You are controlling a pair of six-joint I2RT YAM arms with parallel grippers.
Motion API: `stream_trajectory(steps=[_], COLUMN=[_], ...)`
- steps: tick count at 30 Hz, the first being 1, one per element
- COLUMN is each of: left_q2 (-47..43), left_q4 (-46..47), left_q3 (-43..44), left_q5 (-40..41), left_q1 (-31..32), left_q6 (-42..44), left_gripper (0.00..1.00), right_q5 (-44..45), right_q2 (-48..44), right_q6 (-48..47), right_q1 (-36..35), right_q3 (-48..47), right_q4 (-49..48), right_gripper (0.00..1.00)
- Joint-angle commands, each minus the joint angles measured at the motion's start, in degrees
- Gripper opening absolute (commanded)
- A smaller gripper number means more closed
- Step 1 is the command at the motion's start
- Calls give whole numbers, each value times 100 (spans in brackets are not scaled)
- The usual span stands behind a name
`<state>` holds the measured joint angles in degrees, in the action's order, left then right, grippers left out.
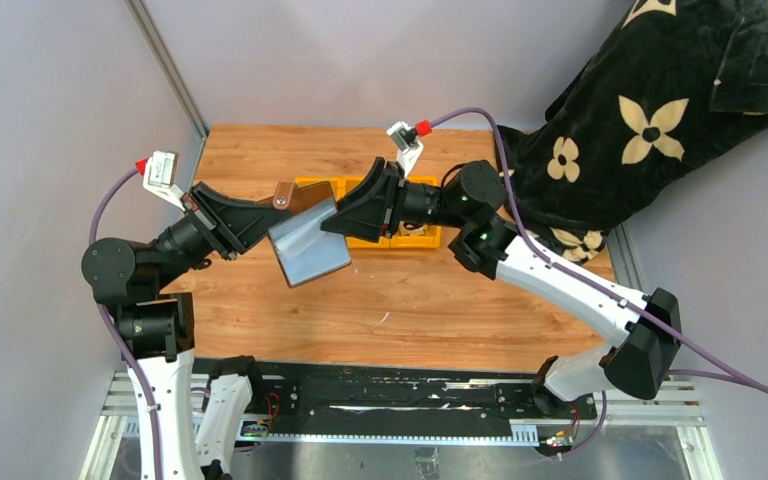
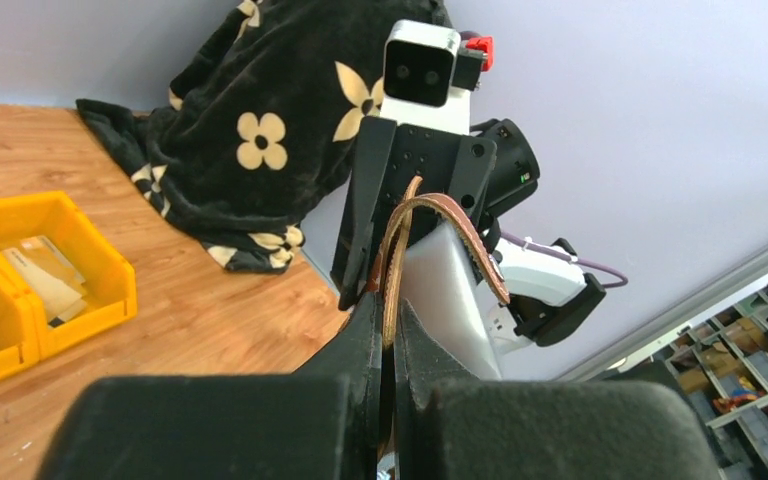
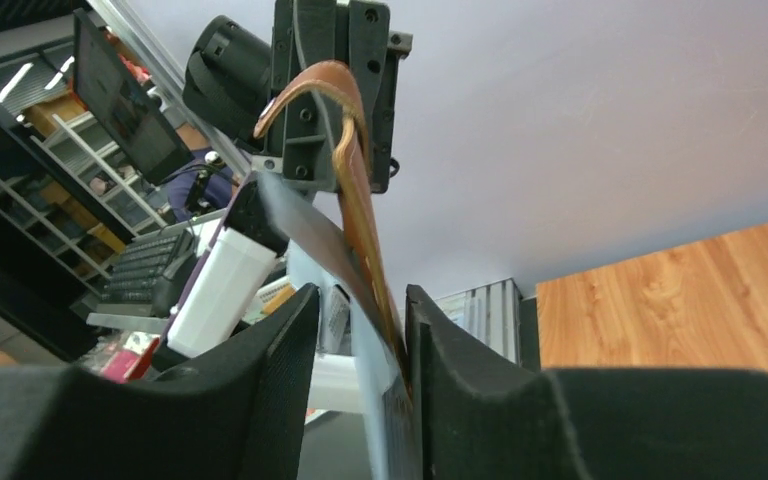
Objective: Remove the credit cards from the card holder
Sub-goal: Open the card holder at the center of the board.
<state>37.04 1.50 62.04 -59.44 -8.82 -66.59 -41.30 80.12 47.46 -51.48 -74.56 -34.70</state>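
Left gripper clamps the holder by its leather edge, mid-air between the arms. Right gripper brackets the grey flap, narrow, not yet pinching (soft leather will flex; thin, slick cards, hidden here, likely need an edge pinch).

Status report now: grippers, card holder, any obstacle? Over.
Left gripper shut on card holder, brown edge. Right gripper open, jaws straddling the opposite edge. Holder spread open above table. No obstacle seen; yellow bins behind.

The left gripper and right gripper flank the opened card holder above the wooden table.
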Motion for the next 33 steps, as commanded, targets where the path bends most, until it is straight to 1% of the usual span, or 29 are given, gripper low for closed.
stream_trajectory(steps=[1,3,5,11,13,16,18,22,25,28,30,33], left_q2=[-26,22,76,92,89,92,110,118,127,128,112,93], left_q4=[-201,-50,-88,-122,-289,-329,-329,-327,-272,-243,-247,-249], left_q3=[176,202,266,312,341,328,323,363,383,410,415,429], left_q5=[229,252,277,480,521,573,580,565,565,526,516,480], left_q1=[-6,-6,-6,-6,-6,-5,-6,-6,-6,-6,-8,-6], left_q6=[242,130,151,130,178,165,126,73,-27,-73,-74,-82], left_gripper=[0,0,0,0,0,0,0,0,0,0,0,0], right_q5=[-453,-585,-664,-652,-624,-446,-321,-2,325,557,765,956], right_q2=[-227,-300,-399,-635,-712,-877,-1004,-1197,-1226,-1187,-1147,-1051], right_q6=[380,382,300,23,-33,-177,-345,-672,-831,-867,-841,-713], right_q1=[-84,-130,-201,-459,-503,-538,-539,-538,-540,-538,-538,-529], right_q3=[437,643,829,1162,1261,1427,1533,1603,1505,1337,1255,1164], right_q4=[-523,-647,-690,-715,-722,-653,-612,-316,-40,160,318,401], right_gripper=[46,47,47,47,47,47,45,38,29,23,22,23])
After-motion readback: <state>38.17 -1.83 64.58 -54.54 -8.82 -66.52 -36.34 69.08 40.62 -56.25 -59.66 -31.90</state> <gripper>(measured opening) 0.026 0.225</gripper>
